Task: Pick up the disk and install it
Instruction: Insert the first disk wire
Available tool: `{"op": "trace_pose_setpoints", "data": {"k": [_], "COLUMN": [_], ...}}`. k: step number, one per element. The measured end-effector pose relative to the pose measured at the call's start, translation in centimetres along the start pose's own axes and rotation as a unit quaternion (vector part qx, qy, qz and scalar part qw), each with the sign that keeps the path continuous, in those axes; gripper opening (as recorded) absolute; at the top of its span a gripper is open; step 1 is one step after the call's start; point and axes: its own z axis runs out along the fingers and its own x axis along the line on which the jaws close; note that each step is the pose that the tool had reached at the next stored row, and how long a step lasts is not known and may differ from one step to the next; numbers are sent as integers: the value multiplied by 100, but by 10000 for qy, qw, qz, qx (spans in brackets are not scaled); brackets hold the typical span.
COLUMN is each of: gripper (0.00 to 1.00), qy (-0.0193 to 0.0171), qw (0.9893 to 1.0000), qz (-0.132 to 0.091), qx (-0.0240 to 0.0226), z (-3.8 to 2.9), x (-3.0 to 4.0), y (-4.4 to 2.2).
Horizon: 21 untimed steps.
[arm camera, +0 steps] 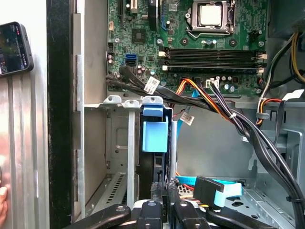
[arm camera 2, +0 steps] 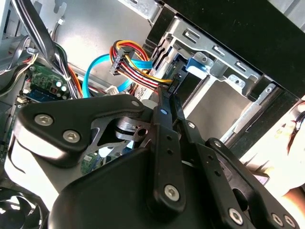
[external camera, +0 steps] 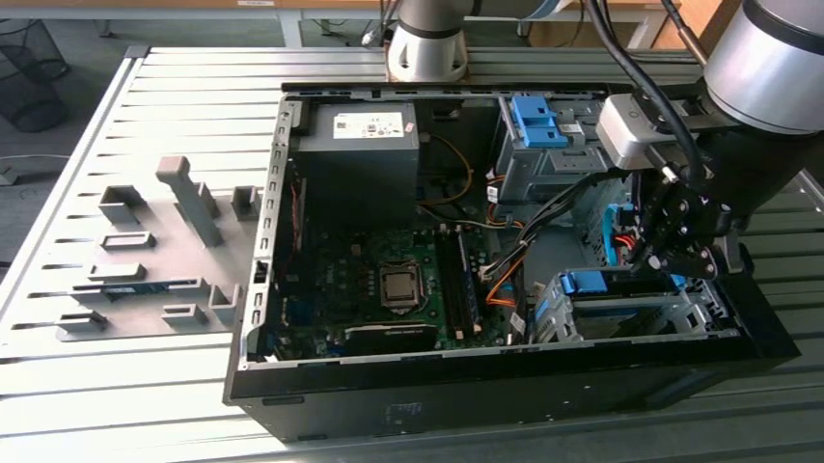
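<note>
One arm, gripper down at the drive cage – disk already sitting in its slot.
Gripper hangs over the PC case corner on the exterior view's right, right above the metal drive cage. In the first wrist view the disk stands on edge in the cage, straight ahead of the gripper, long axis running away from it, deeper into the bay; blue rail tab faces out, dark drive edge below it, label not visible. Fingers look pinched close together w/ the thin drive edge btw them in both wrist views, but whether they truly clamp it – can't tell. Power cables cross just beside the cage, motherboard beyond.
</note>
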Motion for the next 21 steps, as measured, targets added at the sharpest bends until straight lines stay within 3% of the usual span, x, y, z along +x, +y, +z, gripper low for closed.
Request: {"op": "trace_pose_setpoints", "data": {"k": [21], "gripper": [16], "qy": [5], "qw": [9999], "qz": [101], "qx": [-3], "z": [12], "x": [12], "y": [5]}}
